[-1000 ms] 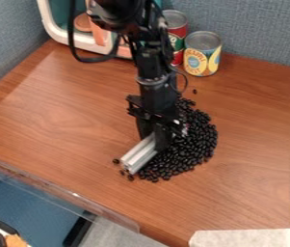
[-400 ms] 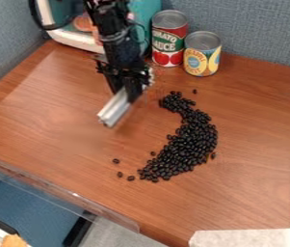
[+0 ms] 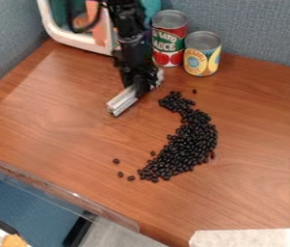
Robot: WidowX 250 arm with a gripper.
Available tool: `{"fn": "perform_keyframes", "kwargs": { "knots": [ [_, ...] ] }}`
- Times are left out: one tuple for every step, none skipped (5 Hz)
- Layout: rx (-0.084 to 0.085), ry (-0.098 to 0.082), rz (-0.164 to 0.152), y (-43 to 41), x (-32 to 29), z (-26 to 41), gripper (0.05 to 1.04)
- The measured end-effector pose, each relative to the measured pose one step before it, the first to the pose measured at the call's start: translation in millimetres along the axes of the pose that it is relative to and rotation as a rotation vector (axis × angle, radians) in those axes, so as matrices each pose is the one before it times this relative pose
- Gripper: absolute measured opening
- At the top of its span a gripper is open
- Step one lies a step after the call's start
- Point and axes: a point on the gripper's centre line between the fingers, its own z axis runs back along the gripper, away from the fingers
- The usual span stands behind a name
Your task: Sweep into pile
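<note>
Your table (image 3: pixel 250 125) runs back to the grey wall panel (image 3: pixel 263 29), and its lower-left edge carries a clear strip (image 3: pixel 57 190), well apart from your bar. Wood stretches between the two. Two cans (image 3: pixel 202 55) stand near the arm, to its right in view. Your gripper (image 3: pixel 134 90) is closed on a silver bar (image 3: pixel 122 101), tilted down toward the lower left. The black beans (image 3: pixel 187 144) curve below and right of it, apart from the bar, with strays off both ends.
</note>
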Motion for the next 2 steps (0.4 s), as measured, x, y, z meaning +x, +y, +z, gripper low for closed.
{"fn": "perform_keyframes", "kwargs": {
  "knots": [
    [0.0001, -0.0073, -0.1421, -5.19, 8.91, -2.41, 0.368],
    [0.0211, -0.0154, -0.1338, -26.49, -3.88, -0.61, 0.368]
  ]
}}
